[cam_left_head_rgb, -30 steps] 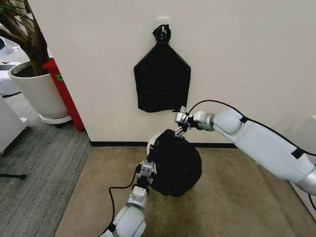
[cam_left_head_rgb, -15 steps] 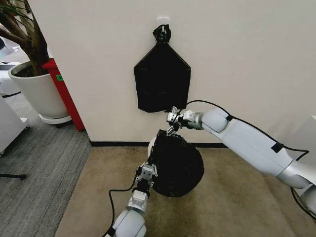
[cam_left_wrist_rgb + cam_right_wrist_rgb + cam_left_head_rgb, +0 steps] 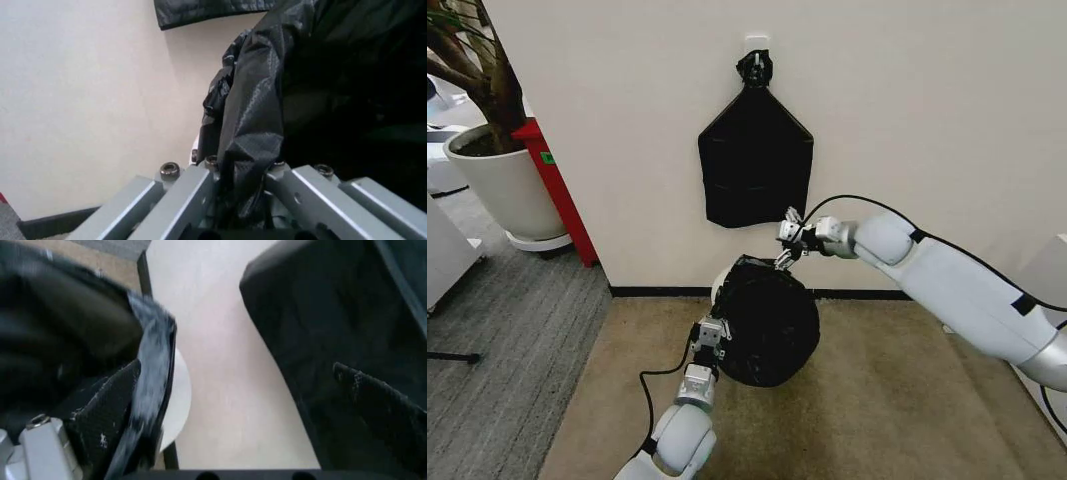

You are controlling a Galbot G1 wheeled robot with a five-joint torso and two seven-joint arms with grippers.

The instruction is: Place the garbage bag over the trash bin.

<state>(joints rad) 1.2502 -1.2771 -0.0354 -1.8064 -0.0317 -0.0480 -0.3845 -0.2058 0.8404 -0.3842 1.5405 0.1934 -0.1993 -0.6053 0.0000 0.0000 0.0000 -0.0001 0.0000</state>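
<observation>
The black crinkled garbage bag (image 3: 765, 322) bulges over the trash bin, of which a sliver of white rim (image 3: 718, 287) shows at the bag's left by the wall. My left gripper (image 3: 707, 336) is at the bag's lower left, shut on a fold of the plastic (image 3: 248, 150). My right gripper (image 3: 785, 240) is at the bag's top edge by the wall. In the right wrist view its fingers (image 3: 107, 425) stand wide apart, open, and a strip of the bag's edge (image 3: 152, 365) lies against one of them. The white bin (image 3: 177, 400) shows behind that strip.
A flat black bag bundle (image 3: 755, 165) hangs from a wall hook just above the right gripper. A large white planter (image 3: 502, 190) and a red stand (image 3: 559, 195) sit at the left. Tan carpet (image 3: 897, 390) lies open to the right of the bag.
The bag has shifted left and slightly toward the wall. My left gripper moved left with it. My right gripper swung left, then came back a little to the right and higher.
</observation>
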